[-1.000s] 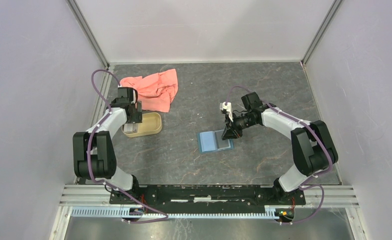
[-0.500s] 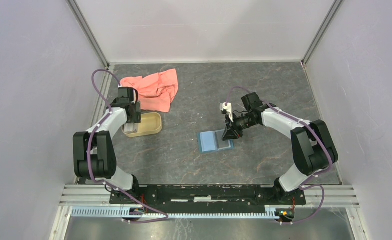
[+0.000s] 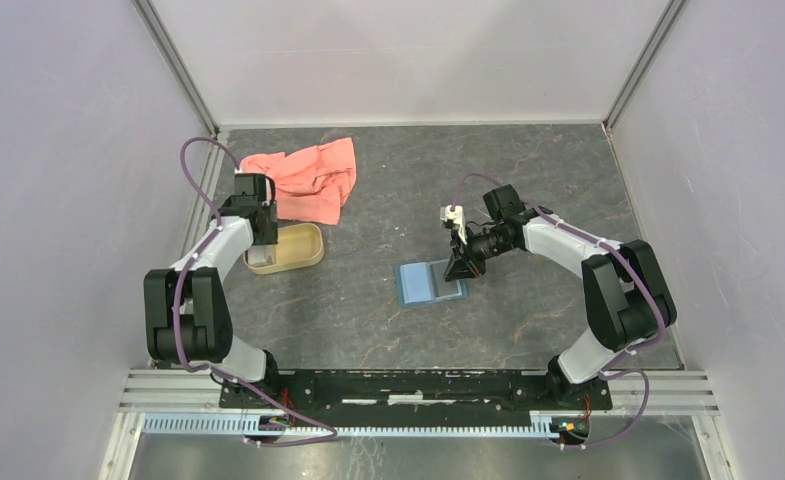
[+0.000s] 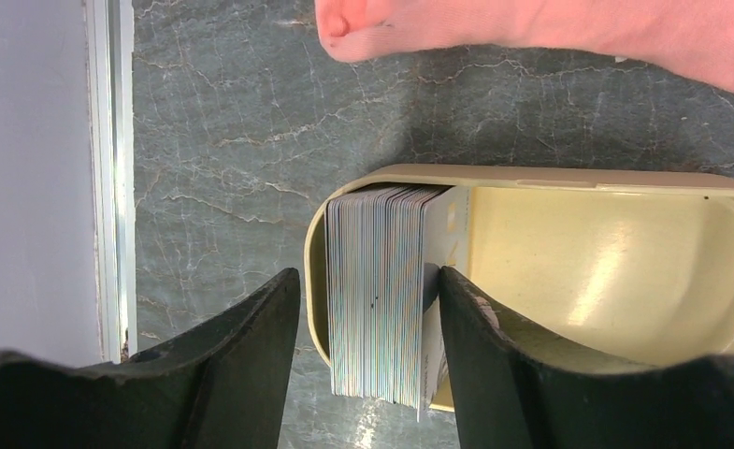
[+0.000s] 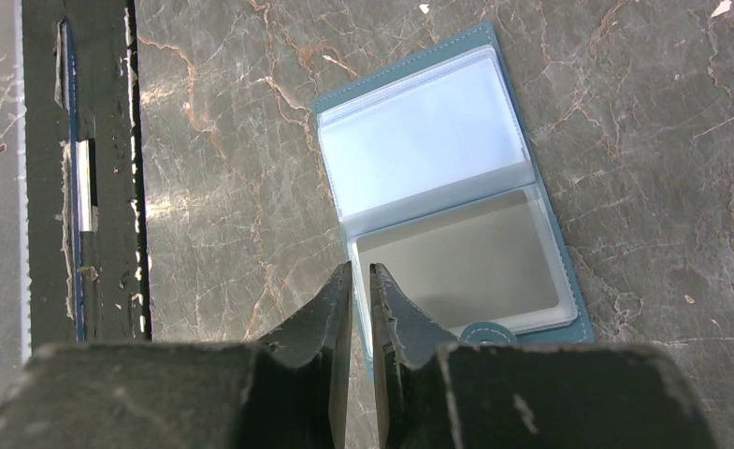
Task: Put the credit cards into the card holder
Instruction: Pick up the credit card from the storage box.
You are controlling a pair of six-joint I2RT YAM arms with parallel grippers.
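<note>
Left wrist view: left claw (image 4: 367, 281) spread wide, straddling credit cards (image 4: 381, 290) stacked on edge inside tan dish (image 4: 625, 271); pink cloth (image 4: 578, 37) beyond. Right claw (image 5: 361, 276) nearly closed, tips at near edge of card holder (image 5: 419, 159), which lies open just ahead; pinch unclear.

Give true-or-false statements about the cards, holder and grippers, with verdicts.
1. The card holder lies open, its clear sleeves facing up. True.
2. The credit cards lie flat in the dish. False: they stand on edge as a stack at one end of it.
3. The left gripper is open, its fingers on either side of the stack. True.
4. The pink cloth covers the dish. False: it lies apart from the dish, which is uncovered.
5. The right gripper hovers over the dish. False: it is at the card holder's edge.
</note>
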